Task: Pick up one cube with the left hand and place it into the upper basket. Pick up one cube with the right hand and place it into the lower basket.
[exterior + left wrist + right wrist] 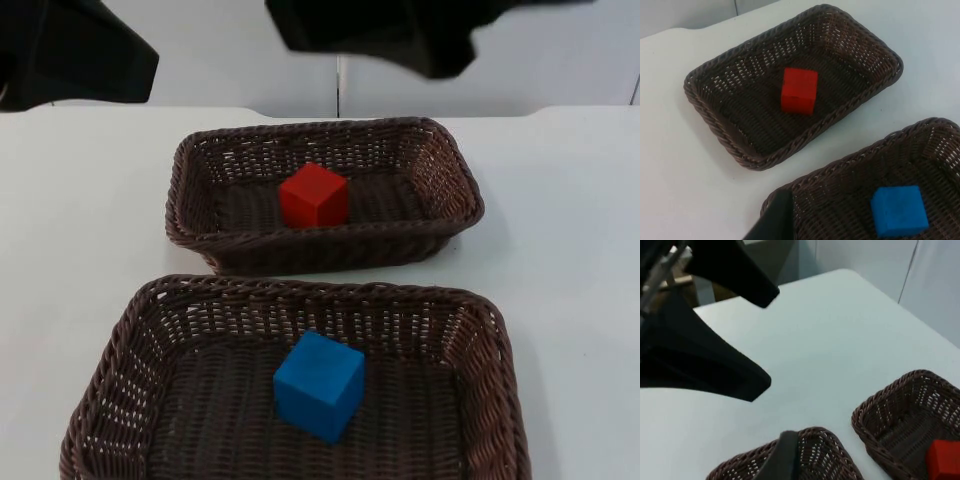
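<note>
- Start at the left: your left gripper (75, 60) hangs high over the far-left edge of the white table (80, 200), well apart from both baskets. I cannot tell how its jaws stand, and nothing can be seen in its hold.
- Moving in, the upper basket (200, 160) sits toward the partition wall with the red cube (313, 195) resting flat on its floor, near the middle — so, judging by how things lie, the left arm's half of the job looks finished.
- Just in front of it stands the lower basket (140, 330), close beside the upper one but not touching. The blue cube (320, 385) lies on its floor, roughly central, turned a little off square to the basket walls (the right arm's half looks finished too).
- If you do have to take a cube again, expect it to be light and stiff, with matte faces that should not slip — possibly foam, so squeeze gently. Grip across two opposite flat sides from above, jaws lined up with the faces; for the blue one, turn the wrist to match its skew.
- At the right, your right gripper (375, 35) hovers high above the far rim of the upper basket, clear of everything. Its opening cannot be read either, and no cube is in it.
</note>
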Tool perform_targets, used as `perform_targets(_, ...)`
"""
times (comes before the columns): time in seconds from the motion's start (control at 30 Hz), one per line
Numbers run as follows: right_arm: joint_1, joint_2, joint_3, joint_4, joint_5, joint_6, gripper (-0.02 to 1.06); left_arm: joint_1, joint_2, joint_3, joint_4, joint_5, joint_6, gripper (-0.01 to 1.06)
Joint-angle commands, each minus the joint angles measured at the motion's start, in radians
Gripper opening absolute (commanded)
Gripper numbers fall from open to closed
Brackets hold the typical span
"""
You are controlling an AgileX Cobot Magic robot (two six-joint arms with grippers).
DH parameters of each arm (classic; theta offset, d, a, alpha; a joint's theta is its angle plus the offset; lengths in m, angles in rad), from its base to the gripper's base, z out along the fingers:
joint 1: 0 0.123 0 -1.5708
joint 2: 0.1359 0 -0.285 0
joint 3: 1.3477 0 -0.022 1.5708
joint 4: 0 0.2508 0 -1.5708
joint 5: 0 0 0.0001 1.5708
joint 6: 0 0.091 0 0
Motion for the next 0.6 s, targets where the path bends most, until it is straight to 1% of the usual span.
perform_targets(0.0,0.006,-0.029,-0.002,-0.001,0.025,0.003,0.88,0.001,-0.007,0.006,0.008,-0.010,-0.004,1.05)
perform_targets(0.2,0.006,-0.093,-0.002,-0.001,0.089,0.003,0.88,0.001,-0.007,0.006,0.004,-0.010,-0.004,1.05)
perform_targets(0.43,0.006,-0.156,-0.002,-0.003,0.142,0.003,0.88,0.001,-0.039,0.006,0.006,-0.010,0.016,1.05)
perform_targets(0.57,0.006,-0.205,0.030,-0.003,0.153,0.003,0.88,0.001,-0.116,0.006,0.006,0.028,0.062,1.05)
